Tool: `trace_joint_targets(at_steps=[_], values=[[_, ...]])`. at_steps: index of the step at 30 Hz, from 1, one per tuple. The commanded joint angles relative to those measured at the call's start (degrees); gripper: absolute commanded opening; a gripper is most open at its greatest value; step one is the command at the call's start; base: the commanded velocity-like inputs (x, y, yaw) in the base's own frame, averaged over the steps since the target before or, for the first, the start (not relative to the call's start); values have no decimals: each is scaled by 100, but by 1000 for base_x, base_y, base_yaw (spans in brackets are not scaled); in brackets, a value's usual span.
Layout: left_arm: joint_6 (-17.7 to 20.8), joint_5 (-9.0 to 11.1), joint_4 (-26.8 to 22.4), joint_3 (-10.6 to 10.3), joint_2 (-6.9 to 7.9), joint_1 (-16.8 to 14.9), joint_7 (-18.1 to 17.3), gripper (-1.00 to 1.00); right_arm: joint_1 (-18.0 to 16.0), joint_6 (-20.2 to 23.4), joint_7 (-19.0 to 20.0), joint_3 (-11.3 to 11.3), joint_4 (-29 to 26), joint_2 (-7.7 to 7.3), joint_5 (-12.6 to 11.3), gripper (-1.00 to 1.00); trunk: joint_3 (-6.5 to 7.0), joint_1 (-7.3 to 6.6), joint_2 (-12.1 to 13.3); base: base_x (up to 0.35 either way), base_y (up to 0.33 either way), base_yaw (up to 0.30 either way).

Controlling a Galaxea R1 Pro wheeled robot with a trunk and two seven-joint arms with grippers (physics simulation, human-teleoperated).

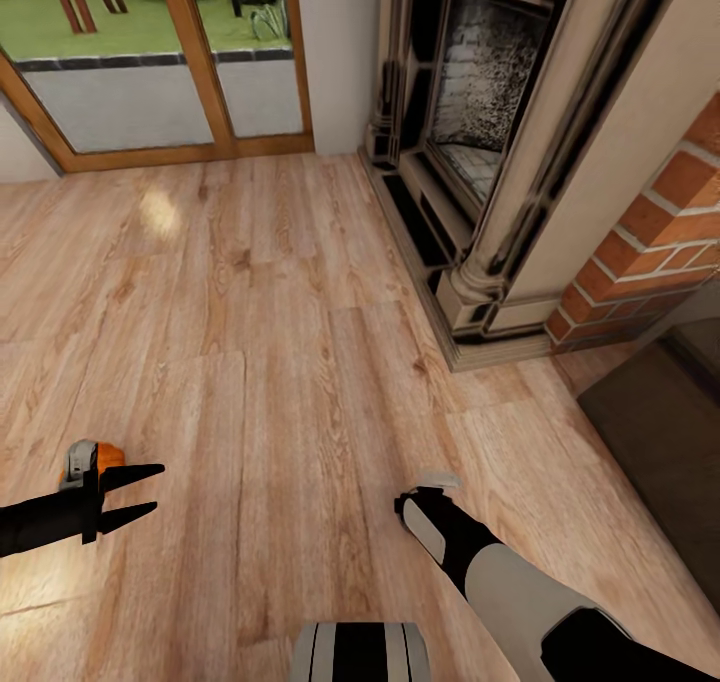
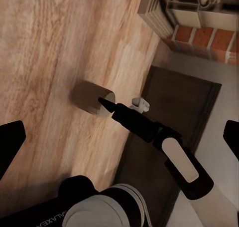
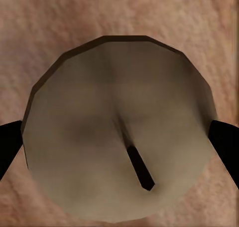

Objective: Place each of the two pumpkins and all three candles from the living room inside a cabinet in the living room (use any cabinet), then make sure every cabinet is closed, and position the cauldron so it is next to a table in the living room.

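— What's over on the left?

— The left gripper (image 1: pixel 158 489), low over the wood floor (image 1: pixel 250 312), its fingers spread and nothing between them. There's something orange and grey just behind it; I can't tell what it is.

— And the candle?

— The candle (image 2: pixel 89 95) stands upright on the floor near the middle. The right gripper (image 3: pixel 119 147) points straight down at it with its fingers wide apart, one on each side (whether they touch it, I can't tell).

— Further right?

— The fireplace (image 1: pixel 480 92), then a dark brown surface (image 1: pixel 660 432).
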Motion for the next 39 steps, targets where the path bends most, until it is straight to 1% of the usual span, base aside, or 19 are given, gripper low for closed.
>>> trace_joint_targets(at_steps=[1,9,11,12,13,15,16,17,18,20,21,22,24,27,29,32,34,36,39], values=[[9,-53,4,-4,2,-4,-60,100,-2,33,-36,30,-3,0,-21,-100,19,-3,0,0,0,0],[-5,-61,4,-1,4,-5,-28,100,-2,41,-33,41,-30,0,-27,-100,196,-24,11,0,0,0],[-20,-155,4,17,4,-6,2,100,-4,64,-35,36,-54,0,-35,-100,241,-29,13,0,0,0],[-40,-276,4,33,4,-6,15,100,-4,77,-39,34,-64,0,-37,-100,263,-32,15,0,0,0],[-75,-451,4,47,4,-6,23,100,-4,96,-45,32,-82,0,-38,-100,285,-34,16,0,0,0],[-126,-876,4,63,-1,-6,31,100,-5,195,-53,31,-163,0,-43,-100,329,-39,19,0,0,0],[-146,-1169,4,69,-16,-6,37,100,-1,348,-60,30,-309,0,-48,-100,351,-42,20,0,0,0],[-156,-1335,4,77,-53,-6,40,100,10,528,-63,29,-508,0,-62,-100,373,-44,21,0,0,0],[-197,-1514,4,86,-102,-6,46,100,46,798,-66,29,-848,0,-86,-100,396,-47,23,0,0,0],[-421,-1865,4,89,-142,-6,151,100,169,1331,-73,32,-1627,0,-116,-100,440,-52,25,0,0,0],[-478,-1979,4,88,-152,-6,231,100,195,1498,-76,35,-1899,0,-119,-100,462,-55,27,0,0,0],[-528,-2094,4,90,-182,-6,386,100,254,1733,-85,36,-2347,0,-124,-100,484,-57,28,0,0,0],[-559,-2165,4,91,-254,-7,641,100,423,2036,-91,38,-2962,0,-129,-100,529,-62,31,0,0,0],[-584,-2206,-36,92,-353,-13,1203,100,889,2557,-108,45,-4136,0,-129,-100,595,-70,35,0,0,0],[-593,-2212,-56,92,-416,-14,1387,100,1153,2823,-115,52,-4754,0,-127,-100,639,-75,37,0,0,0],[-597,-2214,-63,92,-455,-14,1454,100,1381,3039,-116,55,-5346,0,-126,-100,706,-83,41,0,0,0],[-597,-2215,-65,92,-466,-14,1471,100,1562,3144,-113,104,-5758,0,-126,-100,750,-88,44,0,0,0],[-598,-2215,-66,92,-468,-14,1476,100,1709,3176,-112,234,-6014,0,-122,-100,794,-93,47,0,0,0],[-598,-2215,-66,92,-471,-14,1478,100,1775,3182,-112,332,-6118,0,-120,-100,861,-101,51,0,0,0]])
